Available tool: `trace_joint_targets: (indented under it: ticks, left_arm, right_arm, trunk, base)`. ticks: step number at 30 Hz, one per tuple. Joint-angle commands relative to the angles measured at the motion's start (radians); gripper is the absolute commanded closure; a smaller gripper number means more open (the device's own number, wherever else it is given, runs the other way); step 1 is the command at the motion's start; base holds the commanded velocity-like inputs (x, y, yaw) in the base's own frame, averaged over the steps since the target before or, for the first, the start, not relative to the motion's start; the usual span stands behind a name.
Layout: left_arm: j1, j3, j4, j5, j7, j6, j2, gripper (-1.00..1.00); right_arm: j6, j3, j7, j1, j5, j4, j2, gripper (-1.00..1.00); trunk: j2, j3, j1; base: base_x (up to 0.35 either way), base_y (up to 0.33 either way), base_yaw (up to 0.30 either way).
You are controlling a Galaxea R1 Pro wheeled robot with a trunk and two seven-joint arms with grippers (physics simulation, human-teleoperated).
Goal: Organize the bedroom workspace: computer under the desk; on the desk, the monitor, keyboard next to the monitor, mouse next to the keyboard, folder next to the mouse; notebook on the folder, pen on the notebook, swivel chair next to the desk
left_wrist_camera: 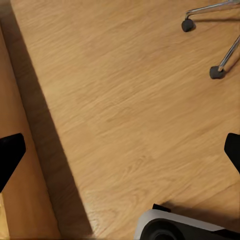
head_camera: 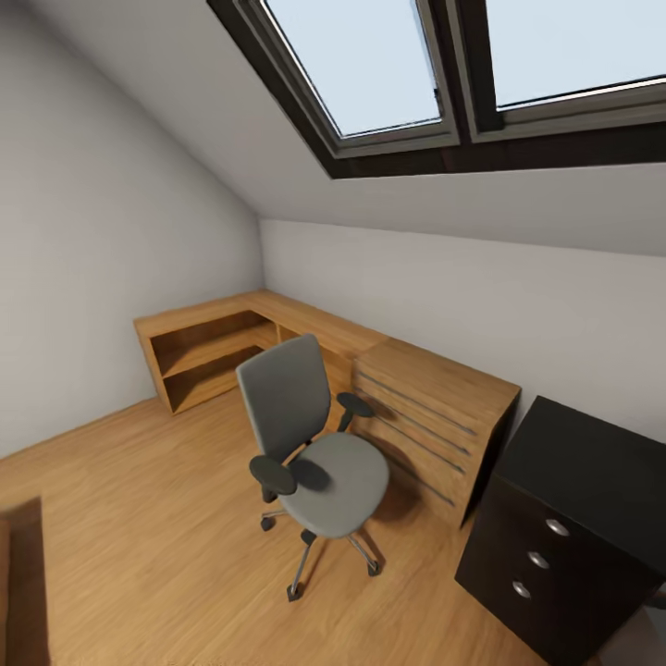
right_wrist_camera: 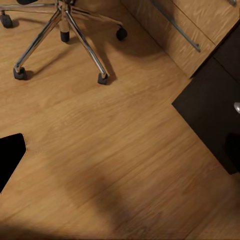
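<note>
**A:** Where is the swivel chair (head_camera: 310,442) for you right now?

**B:** You have it in the middle of the wooden floor (head_camera: 139,518), seat bare and grey, backrest toward the light wooden L-shaped unit (head_camera: 305,319) in the room's corner. It stands just in front of the light wooden chest (head_camera: 435,407) with long bar handles. Your right wrist view catches its chrome base and casters (right_wrist_camera: 65,25) on the floor.

**A:** And the table?

**B:** You see one end of the black table (head_camera: 583,462) against the far wall, touching the chest's side, its drawer unit with three round silver knobs (head_camera: 556,527) facing you. The part of its top that shows is bare. The chair is near that corner but apart from it.

**A:** The pincers?

**B:** Your left pincer (left_wrist_camera: 120,150) has its dark fingertips spread wide apart over bare floor, clasping nothing. Of your right pincer (right_wrist_camera: 10,157) just one dark fingertip shows, so I cannot tell how its jaws stand.
</note>
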Motion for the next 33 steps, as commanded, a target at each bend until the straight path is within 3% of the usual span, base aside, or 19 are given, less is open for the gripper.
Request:
trace_joint_targets:
  ticks: [1, 22, 26, 29, 30, 33]
  left_arm:
    - [0.000, -0.009, -0.002, 0.005, 0.007, -0.003, 0.001, -1.00]
    - [0.000, -0.006, -0.001, 0.006, 0.007, 0.054, 0.010, -1.00]
    - [0.000, -0.002, -0.001, 0.006, 0.008, 0.015, 0.020, -1.00]
    - [0.000, -0.003, 0.006, 0.005, 0.007, -0.073, 0.025, -1.00]
    - [0.000, -0.004, 0.022, 0.005, 0.007, -0.128, 0.025, -1.00]
    - [0.000, -0.005, 0.056, 0.002, 0.007, -0.158, 0.021, -1.00]
  right_arm:
    - [-0.001, 0.003, -0.010, -0.001, 0.008, 0.002, 0.000, -1.00]
    - [-0.001, -0.003, -0.011, -0.001, 0.004, 0.000, -0.007, -1.00]
    - [-0.024, -0.005, -0.012, -0.001, 0.002, -0.001, -0.054, -1.00]
    - [-0.103, -0.005, -0.012, -0.001, 0.002, -0.001, -0.085, -1.00]
    - [-0.162, -0.005, -0.012, -0.001, 0.002, 0.000, -0.095, -1.00]
    - [-0.236, -0.006, -0.017, 0.006, 0.003, 0.000, -0.108, -1.00]
  trunk:
    - [-0.002, -0.002, 0.001]
    - [-0.002, -0.002, 0.001]
    - [-0.002, -0.002, 0.001]
    - [-0.002, -0.002, 0.001]
    - [-0.002, -0.002, 0.001]
    - [-0.002, -0.002, 0.001]
  base:
    - [0.000, 0.000, 0.293]
    - [0.000, 0.000, 0.293]
    - [0.000, 0.000, 0.293]
    - [0.000, 0.000, 0.293]
    - [0.000, 0.000, 0.293]
    - [0.000, 0.000, 0.293]
